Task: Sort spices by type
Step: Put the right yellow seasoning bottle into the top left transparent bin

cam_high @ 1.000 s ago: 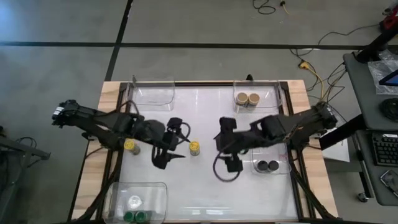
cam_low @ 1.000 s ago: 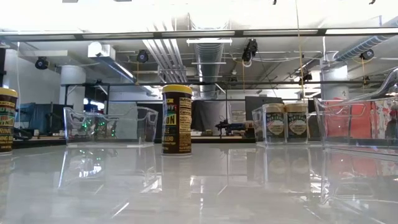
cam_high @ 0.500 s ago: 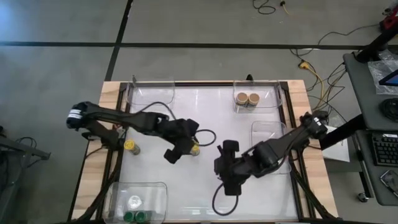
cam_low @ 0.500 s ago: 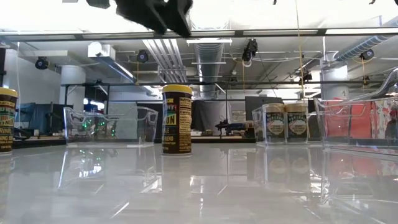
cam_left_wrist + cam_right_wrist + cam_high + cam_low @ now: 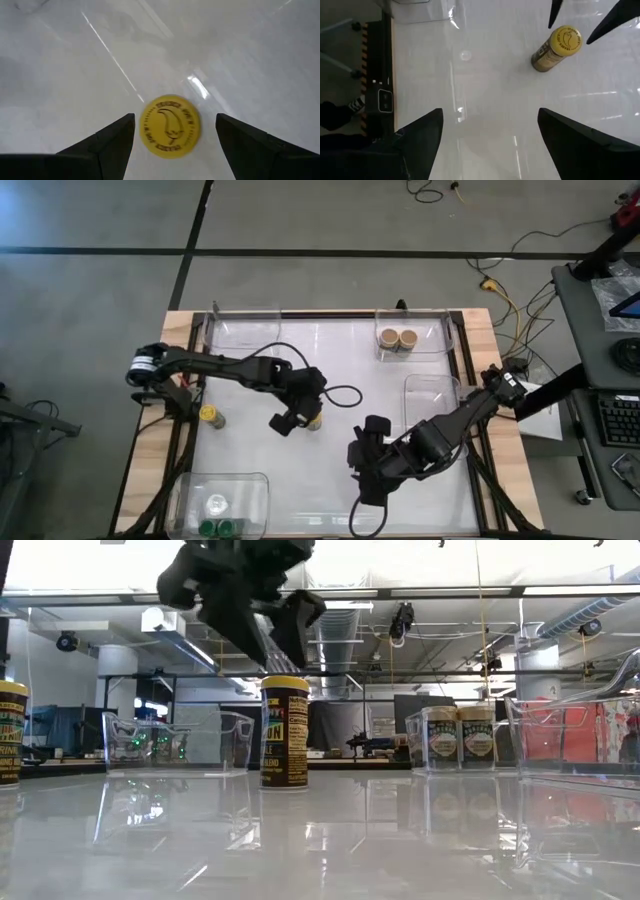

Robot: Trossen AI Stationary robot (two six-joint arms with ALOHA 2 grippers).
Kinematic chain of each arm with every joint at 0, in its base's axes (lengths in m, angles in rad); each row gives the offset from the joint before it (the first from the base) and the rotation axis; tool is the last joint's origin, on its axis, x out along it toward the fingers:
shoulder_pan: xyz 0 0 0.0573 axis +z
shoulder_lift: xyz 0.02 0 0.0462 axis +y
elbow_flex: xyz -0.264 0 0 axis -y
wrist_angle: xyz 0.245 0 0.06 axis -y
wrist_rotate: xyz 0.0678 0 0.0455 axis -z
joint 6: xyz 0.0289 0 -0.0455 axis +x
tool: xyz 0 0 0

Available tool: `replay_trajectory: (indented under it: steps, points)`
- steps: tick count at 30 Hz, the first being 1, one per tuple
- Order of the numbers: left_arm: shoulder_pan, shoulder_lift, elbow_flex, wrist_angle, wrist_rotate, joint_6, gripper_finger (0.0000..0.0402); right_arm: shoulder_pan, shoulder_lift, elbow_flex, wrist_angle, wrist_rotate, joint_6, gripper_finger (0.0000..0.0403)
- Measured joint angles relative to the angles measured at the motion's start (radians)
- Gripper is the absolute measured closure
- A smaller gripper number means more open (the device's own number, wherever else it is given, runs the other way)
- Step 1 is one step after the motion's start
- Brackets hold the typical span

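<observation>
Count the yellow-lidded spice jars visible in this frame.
2. One yellow-lidded jar stands mid-table, directly under the open left tool. The other yellow-lidded jar stands at the table's left edge. The right arm may hide further jars in the right-hand tray.

2 yellow-lidded jars (image 5: 314,420) (image 5: 209,414) stand upright; tan pair (image 5: 397,338) and green ones (image 5: 221,527) sit in trays.

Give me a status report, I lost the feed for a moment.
Left end effector open, above the yellow-lidded jar mid-table, not touching. Right end effector open, empty, near the table's front. Second yellow-lidded jar at left edge. Nothing in the way.
</observation>
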Motion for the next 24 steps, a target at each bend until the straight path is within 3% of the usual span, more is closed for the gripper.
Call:
replay_trajectory:
  steps: [8, 14, 24]
  points:
    - [0.016, 0.06, 0.064, -0.025, -0.008, 0.008, 0.0094, 0.0, 0.0, 0.0, 0.0, 0.005, 0.021, 0.0089]
    - [0.017, 0.099, 0.065, -0.063, -0.009, 0.106, 0.006, 0.0, 0.0, 0.0, 0.0, 0.005, 0.047, 0.0099]
    - [0.017, 0.133, 0.062, -0.053, -0.009, 0.131, 0.0081, 0.0, 0.0, 0.0, 0.0, 0.004, 0.068, 0.0102]
